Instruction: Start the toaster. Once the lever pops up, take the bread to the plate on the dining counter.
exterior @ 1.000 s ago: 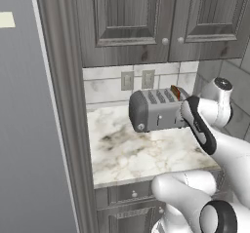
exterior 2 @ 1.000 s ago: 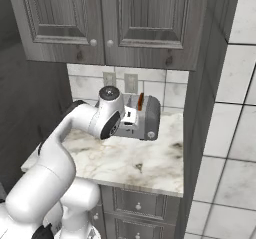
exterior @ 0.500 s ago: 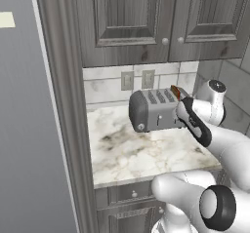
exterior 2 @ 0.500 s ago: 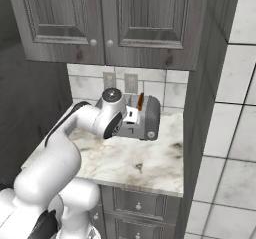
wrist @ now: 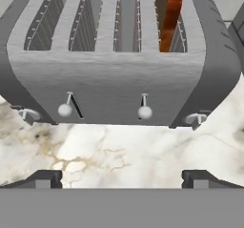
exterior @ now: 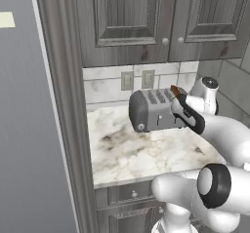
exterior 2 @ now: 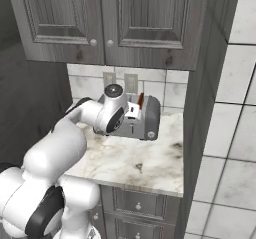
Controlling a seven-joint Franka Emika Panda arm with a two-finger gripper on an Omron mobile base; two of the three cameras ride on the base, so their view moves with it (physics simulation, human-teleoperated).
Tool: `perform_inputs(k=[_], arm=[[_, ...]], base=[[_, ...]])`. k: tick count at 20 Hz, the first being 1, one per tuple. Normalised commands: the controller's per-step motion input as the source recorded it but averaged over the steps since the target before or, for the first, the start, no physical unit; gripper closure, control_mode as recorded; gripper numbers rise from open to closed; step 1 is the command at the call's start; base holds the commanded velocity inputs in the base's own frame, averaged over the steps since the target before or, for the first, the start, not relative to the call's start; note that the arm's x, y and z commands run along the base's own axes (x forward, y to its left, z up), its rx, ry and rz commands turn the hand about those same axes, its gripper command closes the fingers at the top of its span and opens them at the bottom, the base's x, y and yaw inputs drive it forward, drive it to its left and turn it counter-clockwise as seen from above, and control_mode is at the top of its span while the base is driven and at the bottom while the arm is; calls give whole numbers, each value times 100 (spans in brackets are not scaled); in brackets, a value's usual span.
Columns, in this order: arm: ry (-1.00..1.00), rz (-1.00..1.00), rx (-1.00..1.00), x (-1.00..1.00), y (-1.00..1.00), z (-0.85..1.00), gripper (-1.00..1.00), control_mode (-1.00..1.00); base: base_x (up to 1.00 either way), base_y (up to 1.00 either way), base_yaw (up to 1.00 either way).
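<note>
With the wrist now swung closer along the toaster, the gripper stands wide open and empty; left to right ahead: two small rigid levers, then light, crumbly bread, best pinched across its faces.

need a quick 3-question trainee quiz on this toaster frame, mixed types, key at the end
1. True or false: the bread lies flat on the counter.
2. Which slot of the toaster holds the bread in the hand view? A) far left B) far right C) second from left
3. Fill in: the gripper faces the toaster's lever side with its jaws ____.

Key: 1 false, it stands in a slot; 2 B; 3 open.
</note>
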Motion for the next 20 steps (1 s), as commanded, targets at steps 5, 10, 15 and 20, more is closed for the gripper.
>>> perform_inputs(k=[5,10,15,20], arm=[[0,-1,0,22,0,-10,-100,-100],[0,-1,0,16,1,-13,-100,-100],[0,-1,0,21,1,-15,-100,-100],[0,-1,0,22,0,-10,-100,-100]], base=[[0,0,0],[0,0,0],[0,0,0],[0,0,0]])
